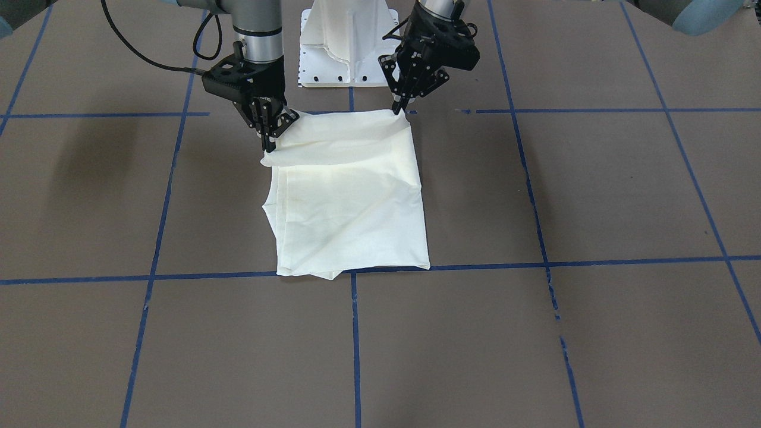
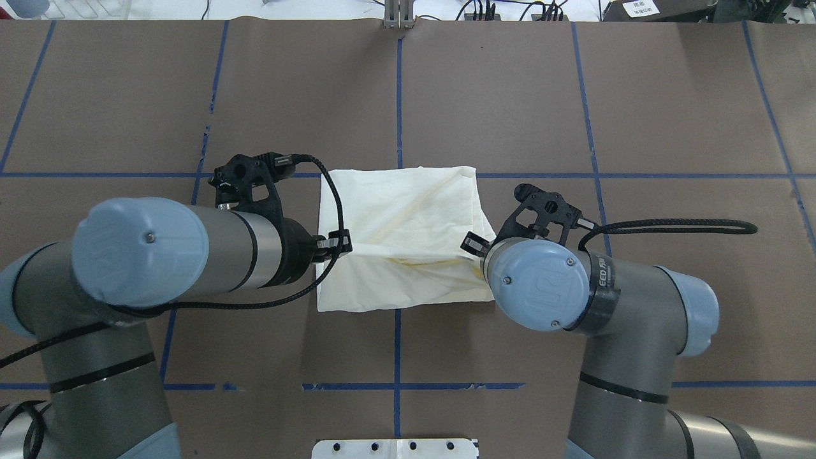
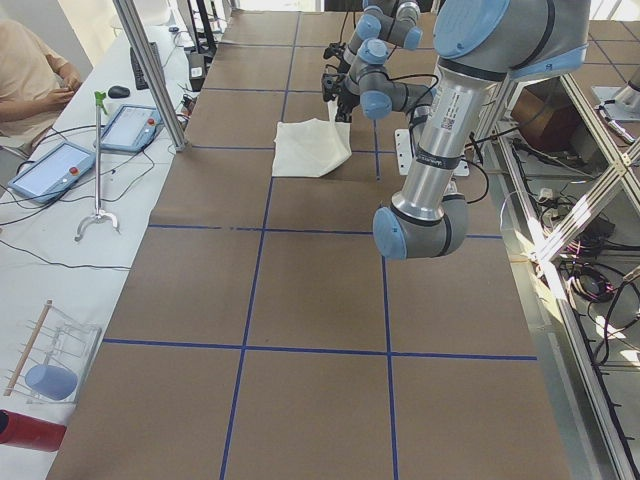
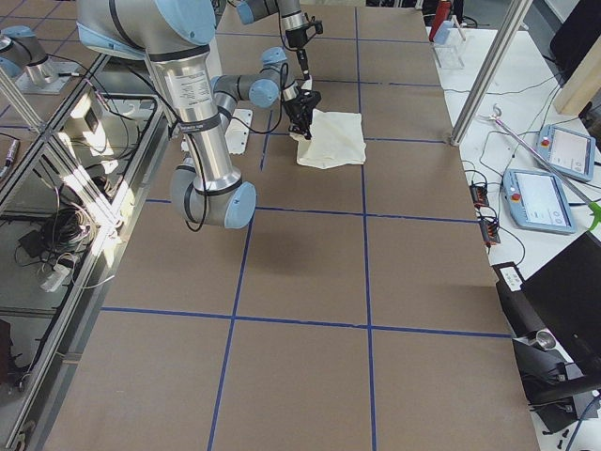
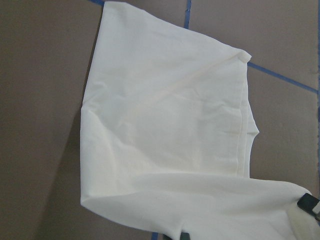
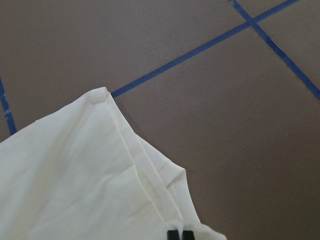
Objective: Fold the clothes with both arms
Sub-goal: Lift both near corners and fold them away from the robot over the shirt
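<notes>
- Shirt [image 1: 351, 208]: cream, already folded down to a rough rectangle with the plain side up and no print showing. It lay mid-surface [image 1: 535, 333], just in front of the robot's white base [image 1: 348, 47].
- Far edge rested flat along a blue tape line [image 1: 505, 266]. The edge nearest the robot was raised off the surface and strung between the two claws, sagging slightly in the middle.
- Right claw [image 1: 269, 139]: closed on the shirt's near corner on its own side. The wrist view showed its fingertips [image 6: 178, 234] pinched together with cloth between them.
- Left claw [image 1: 397, 109]: closed on the opposite near corner, with the cloth running into its pads at the bottom centre of its wrist view.
- Key relation: the whole loose body of the shirt lay ahead of both claws, away from the robot. Its longer side appeared to run in that same near-to-far direction, though perspective makes this uncertain.
- Neither arm was nearer; each stood at its own corner, with the right-hand corner held a little further forward.
- Judgement: the next fold would carry the held edge forward onto the far edge. Uneven travel would skew the fold.
</notes>
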Tool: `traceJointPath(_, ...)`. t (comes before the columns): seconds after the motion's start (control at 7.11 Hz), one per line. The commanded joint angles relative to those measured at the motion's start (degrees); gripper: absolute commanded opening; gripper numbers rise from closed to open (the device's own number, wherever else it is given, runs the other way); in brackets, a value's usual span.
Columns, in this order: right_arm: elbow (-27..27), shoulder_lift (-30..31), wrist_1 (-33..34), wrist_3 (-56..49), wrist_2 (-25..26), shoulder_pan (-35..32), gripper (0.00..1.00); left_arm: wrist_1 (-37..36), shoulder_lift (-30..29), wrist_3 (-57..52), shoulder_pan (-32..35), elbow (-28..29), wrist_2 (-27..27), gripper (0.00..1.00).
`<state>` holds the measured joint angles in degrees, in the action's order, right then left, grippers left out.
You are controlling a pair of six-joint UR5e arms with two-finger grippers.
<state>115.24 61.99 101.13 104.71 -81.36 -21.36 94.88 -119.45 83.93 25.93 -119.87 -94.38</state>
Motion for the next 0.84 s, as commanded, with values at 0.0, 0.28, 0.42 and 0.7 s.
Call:
traceJointPath(0.0, -9.2, -2.1, -7.0, -1.3, -0.4, -3.5, 0.0, 0.5, -3.5, -3.0, 3.7, 7.2, -0.4, 0.0)
traceJointPath(0.28, -15.5, -3.4, -13.0, -4.1, -0.6, -5.3, 0.0, 2.1, -4.4, -6.2, 5.9, 10.8, -0.3, 0.0)
traceJointPath(0.42, -20.8, -6.8, -13.4, -4.4, -0.6, -5.5, 0.0, 5.1, -5.5, -6.6, 6.1, 15.2, -0.2, 0.0)
traceJointPath(0.7, -23.6, -8.0, -13.5, -4.9, -0.6, -5.6, 0.0, 10.1, -6.3, -7.1, 6.6, 22.5, 0.2, 0.0)
